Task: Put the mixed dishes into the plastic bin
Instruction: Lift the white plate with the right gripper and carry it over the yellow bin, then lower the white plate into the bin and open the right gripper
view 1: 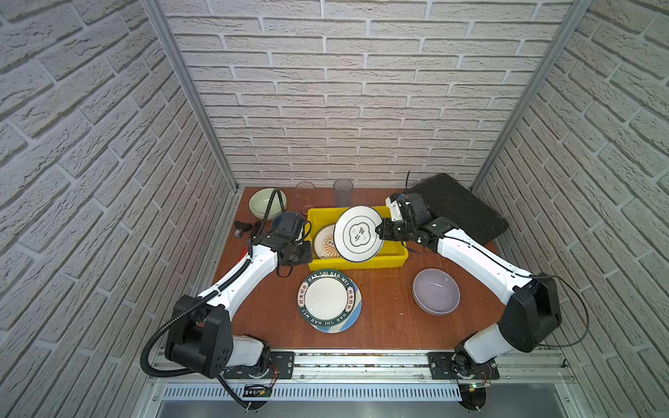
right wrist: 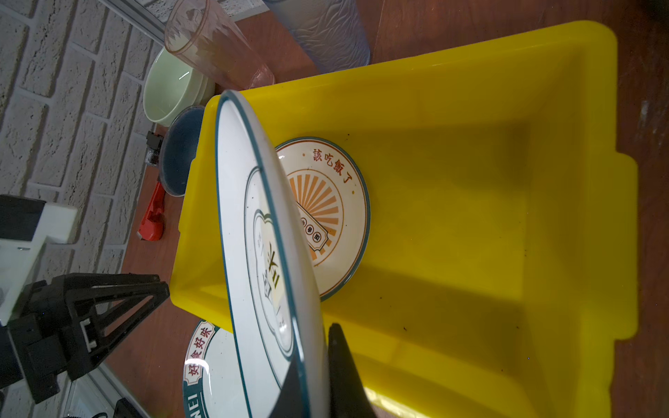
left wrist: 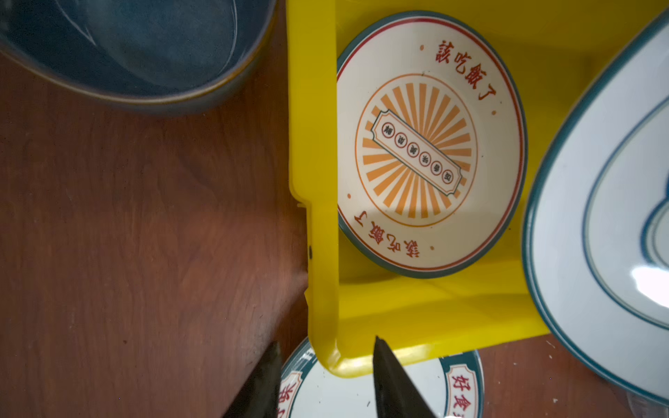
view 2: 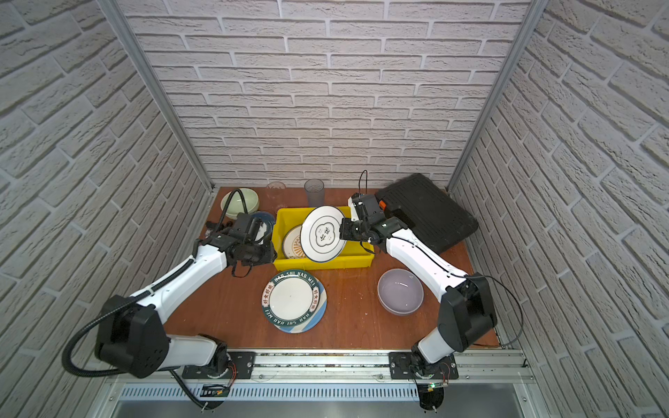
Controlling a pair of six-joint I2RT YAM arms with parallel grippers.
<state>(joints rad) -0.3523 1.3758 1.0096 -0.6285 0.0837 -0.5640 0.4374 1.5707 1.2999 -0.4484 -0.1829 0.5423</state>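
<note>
The white plate (view 1: 358, 233) is teal-ringed with a cloud-shaped emblem at its centre. It hangs steeply tilted over the yellow bin (view 1: 380, 261), with its face turned up toward both top views. Below it, flat on the bin floor near the left wall, lies the orange sunburst plate (left wrist: 427, 144).

I record the right tool (right wrist: 318, 387) closed on the white plate's rim, one finger on each side of the edge. The left tool (left wrist: 325, 342) stands partly open and grips nothing. The bin's near left corner shows between its fingers, and I cannot tell whether they touch it.

On the desk (view 1: 391, 325), just in front of the bin, the lettered plate (view 1: 327, 298) sits on the striped plate (view 1: 353, 320). The lavender bowl (view 1: 436, 291) stands apart to their right. The blue bowl (left wrist: 144, 47) is beside the bin's left wall. Behind the bin stand the green bowl (view 1: 266, 202), a pinkish tumbler (view 1: 305, 195) and a grey tumbler (view 1: 343, 191) — all upright.
</note>
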